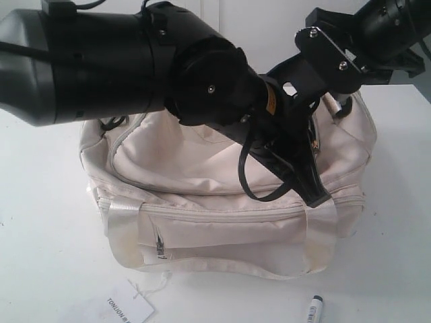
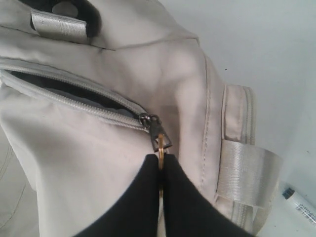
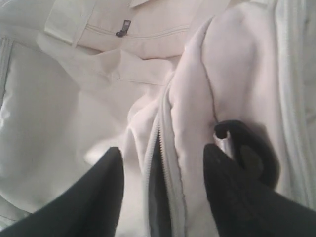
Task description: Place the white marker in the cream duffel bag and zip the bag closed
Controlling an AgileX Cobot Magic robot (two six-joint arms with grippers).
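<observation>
0 of 2 steps done tbh: white marker (image 1: 315, 308) is left on the table (image 1: 40, 269) by the cream duffel bag (image 1: 202, 175). Zip pull (image 2: 159, 139) is clamped by left gripper (image 2: 161, 159); right gripper (image 3: 163, 153) is held apart.

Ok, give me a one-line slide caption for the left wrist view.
Left gripper pinches the dark grey zipper pull of the partly open cream duffel bag; the white marker lies outside it.
</observation>
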